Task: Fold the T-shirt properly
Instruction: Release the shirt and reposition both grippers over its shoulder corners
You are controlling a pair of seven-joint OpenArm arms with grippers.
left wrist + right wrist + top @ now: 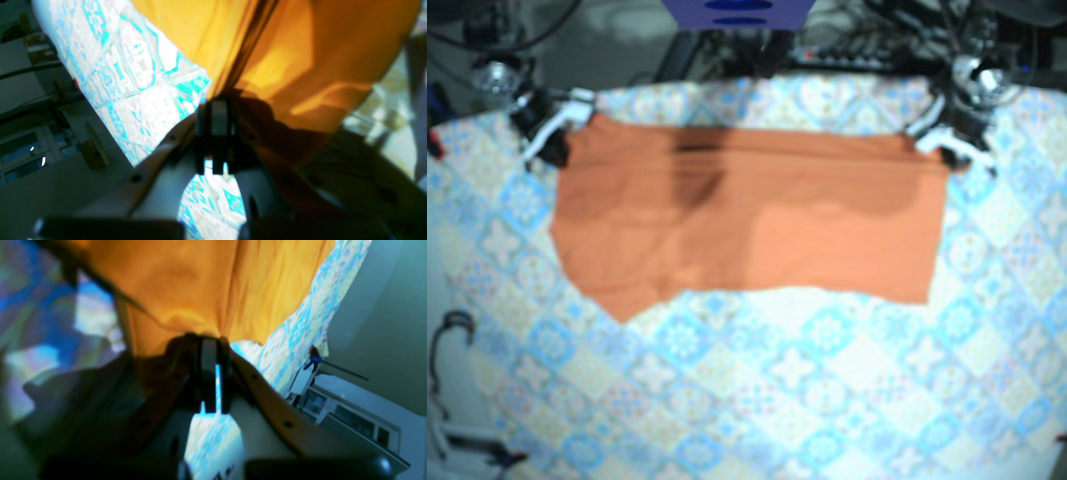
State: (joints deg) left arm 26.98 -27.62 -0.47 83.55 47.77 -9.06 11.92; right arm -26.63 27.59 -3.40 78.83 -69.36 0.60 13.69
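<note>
Patterned tablecloth (827, 400), broad open stretch below T-shirt (747, 220) edge

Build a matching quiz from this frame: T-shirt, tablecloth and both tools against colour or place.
Things:
1. T-shirt
2. tablecloth
3. left tool
4. right tool

Colour or place:
a. pinching a shirt corner on the base view's left
b. orange
c. blue and white tile pattern
d. pinching a shirt corner on the base view's right

Pairs: 1-b, 2-c, 3-d, 4-a
</note>
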